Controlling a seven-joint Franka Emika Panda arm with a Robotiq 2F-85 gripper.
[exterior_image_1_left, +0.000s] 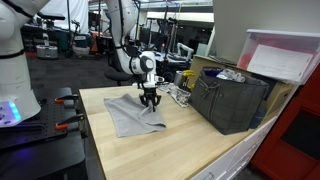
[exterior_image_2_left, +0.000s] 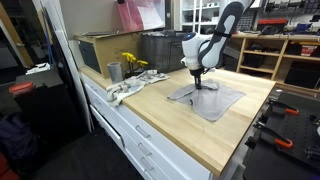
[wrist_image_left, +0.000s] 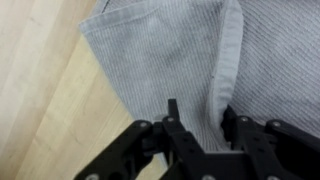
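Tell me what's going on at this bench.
The robot arm's gripper is down on a grey cloth spread on the wooden table. In the wrist view its fingers stand on either side of a raised fold of the cloth but are not yet pinching it. The rest of the cloth lies mostly flat. A dark bin stands on the same table, apart from the cloth.

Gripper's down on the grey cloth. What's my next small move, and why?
Probably close the jaws fully before lifting: in the wrist view the gripper straddles a raised ridge of the grey cloth, but has not yet clamped it, and the rest lies flat on the table.
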